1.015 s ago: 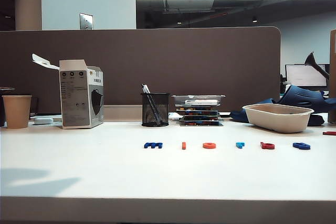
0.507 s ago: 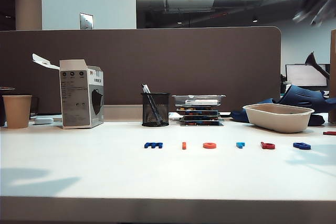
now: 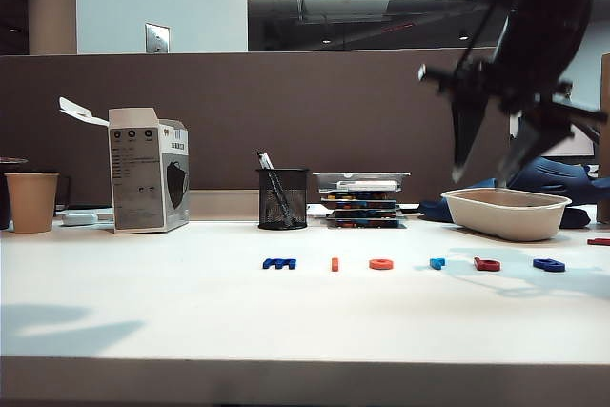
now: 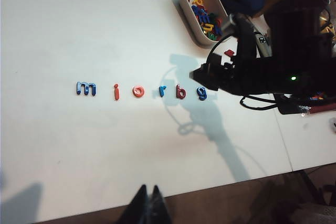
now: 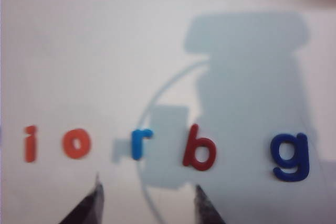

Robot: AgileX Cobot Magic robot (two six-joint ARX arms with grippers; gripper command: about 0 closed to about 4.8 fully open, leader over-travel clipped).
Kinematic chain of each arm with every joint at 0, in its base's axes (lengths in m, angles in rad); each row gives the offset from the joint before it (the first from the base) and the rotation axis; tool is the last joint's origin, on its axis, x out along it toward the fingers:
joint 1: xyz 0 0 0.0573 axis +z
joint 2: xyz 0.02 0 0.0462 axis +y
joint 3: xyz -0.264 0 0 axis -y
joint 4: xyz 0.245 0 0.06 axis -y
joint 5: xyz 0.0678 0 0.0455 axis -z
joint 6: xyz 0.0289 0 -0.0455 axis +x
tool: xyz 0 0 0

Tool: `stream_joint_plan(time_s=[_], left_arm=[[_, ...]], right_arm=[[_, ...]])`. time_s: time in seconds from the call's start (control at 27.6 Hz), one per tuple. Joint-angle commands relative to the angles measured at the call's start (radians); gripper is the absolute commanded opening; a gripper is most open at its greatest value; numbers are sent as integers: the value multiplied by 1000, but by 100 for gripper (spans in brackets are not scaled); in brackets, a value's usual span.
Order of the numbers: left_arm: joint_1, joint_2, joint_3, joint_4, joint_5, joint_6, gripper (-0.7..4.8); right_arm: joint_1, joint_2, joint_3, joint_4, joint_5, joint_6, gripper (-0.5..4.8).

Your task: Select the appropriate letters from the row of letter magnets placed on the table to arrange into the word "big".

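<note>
From the exterior view the right pincer (image 3: 488,173) hangs well above the worktop (image 3: 191,312), jaws spread and empty, over the tray end of the row of letter magnets (image 3: 412,263); the red b (image 3: 486,264) sits pretty much under it, the blue g (image 3: 548,265) further right, the orange-red i (image 3: 335,264) off to the left. The box on the left has print on it but it's too small to read. In the left wrist view the row spells m i o r b g, and the right arm looms right by the g (image 4: 201,93), so it's clearly the nearer one; the left pincer (image 4: 148,209) looks pinched shut with nothing in it, well back from the letters. In the right wrist view the open fingertips (image 5: 94,195) straddle the r and b (image 5: 199,152), with the row running crosswise to them.
</note>
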Motion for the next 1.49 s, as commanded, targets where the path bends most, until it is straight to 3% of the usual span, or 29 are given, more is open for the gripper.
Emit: stream_joint_plan(time_s=[0.04, 0.65, 1.49], left_arm=[[0, -2, 4, 13, -5, -2, -4], [0, -2, 4, 13, -5, -1, -4], [0, -2, 4, 13, -5, -2, -4]], right_arm=[[1, 43, 14, 5, 5, 37, 217], [1, 165, 14, 2, 84, 42, 217], [2, 211, 14, 20, 79, 100, 216]])
